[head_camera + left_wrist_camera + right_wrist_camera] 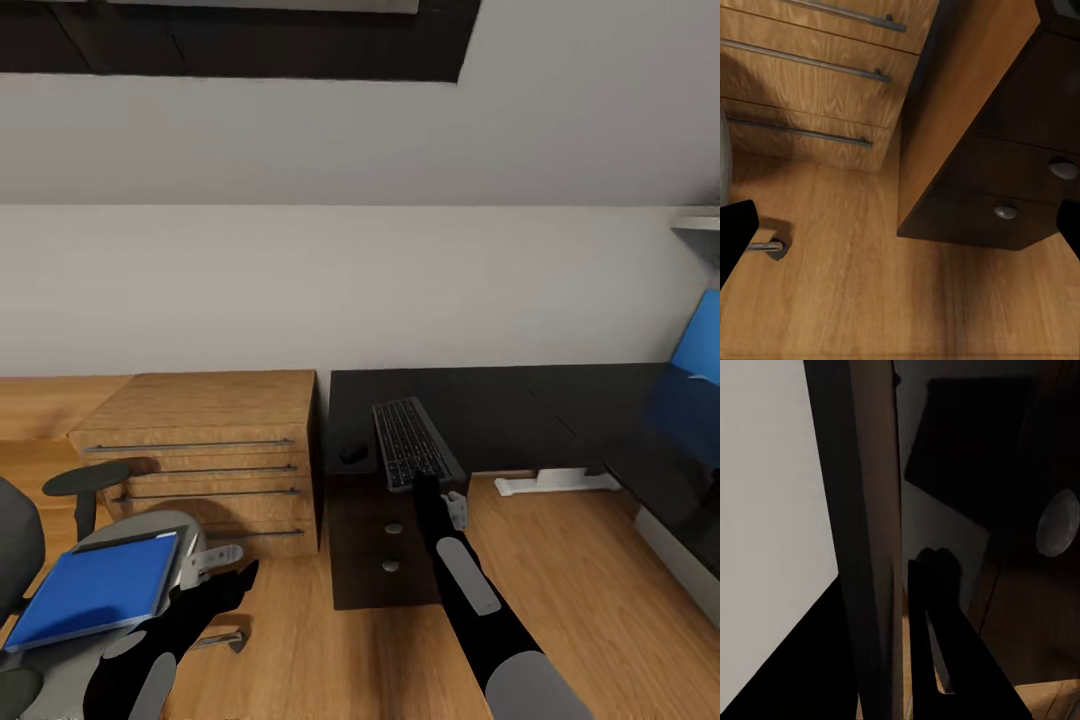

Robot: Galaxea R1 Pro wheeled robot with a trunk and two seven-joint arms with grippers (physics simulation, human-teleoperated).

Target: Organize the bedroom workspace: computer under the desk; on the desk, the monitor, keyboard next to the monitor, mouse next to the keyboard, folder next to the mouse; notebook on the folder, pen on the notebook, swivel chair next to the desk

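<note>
Black right arm reaches keyboard point(410, 441).

A bright blue folder point(95, 588) lies on the grey chair point(60, 640) seat. The surface point(500, 405) is black, and its keyboard point(410, 442) silver-grey with black keys. Beside it, the cabinet point(215, 450) and floor point(590, 560) show light wood grain.

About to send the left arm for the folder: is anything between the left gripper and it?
Nothing visible blocks it. The folder lies uncovered on the swivel chair seat, and the left gripper hangs just beside the seat edge, over bare floor.
</note>
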